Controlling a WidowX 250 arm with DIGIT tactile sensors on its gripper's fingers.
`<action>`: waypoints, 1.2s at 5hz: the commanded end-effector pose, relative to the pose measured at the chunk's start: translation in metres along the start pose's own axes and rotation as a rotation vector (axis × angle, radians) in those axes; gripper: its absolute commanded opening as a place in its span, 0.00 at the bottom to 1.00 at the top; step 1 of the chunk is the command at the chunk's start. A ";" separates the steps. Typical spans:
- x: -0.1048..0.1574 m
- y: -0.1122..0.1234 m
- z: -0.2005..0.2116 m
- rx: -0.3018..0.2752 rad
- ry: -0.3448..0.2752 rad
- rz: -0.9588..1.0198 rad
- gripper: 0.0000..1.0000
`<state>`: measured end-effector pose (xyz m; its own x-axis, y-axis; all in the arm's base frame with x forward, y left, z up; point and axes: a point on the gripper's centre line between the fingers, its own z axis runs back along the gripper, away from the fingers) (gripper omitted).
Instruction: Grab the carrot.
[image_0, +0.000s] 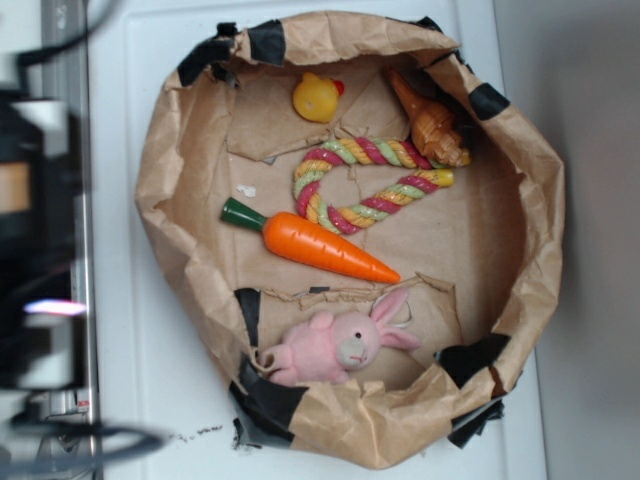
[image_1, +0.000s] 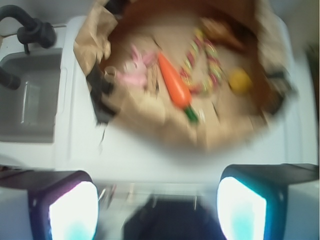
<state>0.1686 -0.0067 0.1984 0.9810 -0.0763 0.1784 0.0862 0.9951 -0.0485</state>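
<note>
The carrot (image_0: 318, 241) lay flat on the floor of a shallow crumpled brown paper nest (image_0: 160, 170), roughly at its middle, its dark green stem end pointing toward the upper left of the exterior view and its tip toward the lower right. Nothing touched it. Just above it curled a striped twisted rope (image_0: 370, 180), close to the carrot but apart from it. Below the carrot's tip a pink bunny (image_0: 330, 345) rested near the nest's lower wall. A yellow duck (image_0: 317, 97) sat toward the top, and a ridged brown-orange cone toy (image_0: 430, 120) leaned beside the rope's far end. Black tape patches (image_0: 265, 400) held the paper rim together. The nest stood on a white worktop (image_0: 130, 400).

In the blurred wrist view the carrot (image_1: 175, 85) appeared well ahead of the claw (image_1: 157, 205), whose two pads (image_1: 72, 210) stood wide apart at the bottom corners with nothing between them, outside the nest's rim.
</note>
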 end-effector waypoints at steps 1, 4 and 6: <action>0.054 0.029 -0.041 -0.027 -0.043 0.011 1.00; 0.032 0.018 -0.124 0.003 0.109 0.053 1.00; 0.043 0.008 -0.166 0.080 0.099 -0.073 1.00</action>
<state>0.2330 -0.0084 0.0330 0.9912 -0.1289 0.0304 0.1280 0.9913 0.0306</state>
